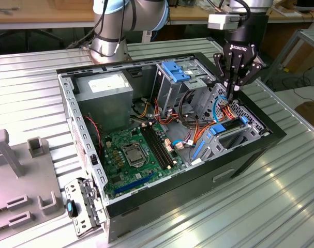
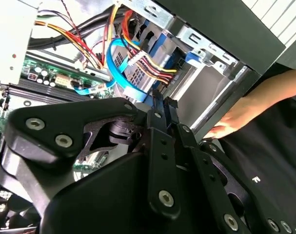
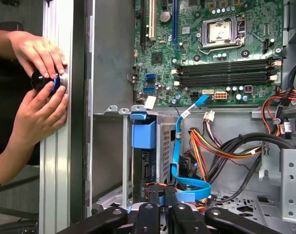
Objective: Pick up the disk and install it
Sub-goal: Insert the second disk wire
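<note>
Over the open computer case [image 1: 89, 135], which lies on its side on a ribbed metal tabletop [image 1: 281, 201], the tool [image 1: 232, 93] hangs at the drive-bay end, toward the exterior view's right. Its black fingers [image 1: 234, 77] are drawn together to a point — clenched on something thin between them. Their tips sit among orange, yellow and blue cables, just above the disk [image 1: 230, 127], a dark drive in a bright blue carrier lying in the bay near the case's right wall.

In the first wrist view the tool [image 3: 159, 195] points down at a flat blue cable [image 3: 179, 151] looping beside a blue tab [image 3: 144, 132]; the motherboard [image 3: 221, 53] with its bare CPU socket lies beyond. At the table's edge, 2 hands [image 3: 38, 105] of a person grip a small round black knob [image 3: 44, 79].

In the second wrist view the closed fingers [image 2: 160, 109] reach toward the blue-framed bay — a hand [image 2: 233, 119] shows beyond the case wall nearby.

On the tabletop at the exterior view's left sit a grey plastic fixture [image 1: 17, 181] and a metal bracket [image 1: 79, 204].
</note>
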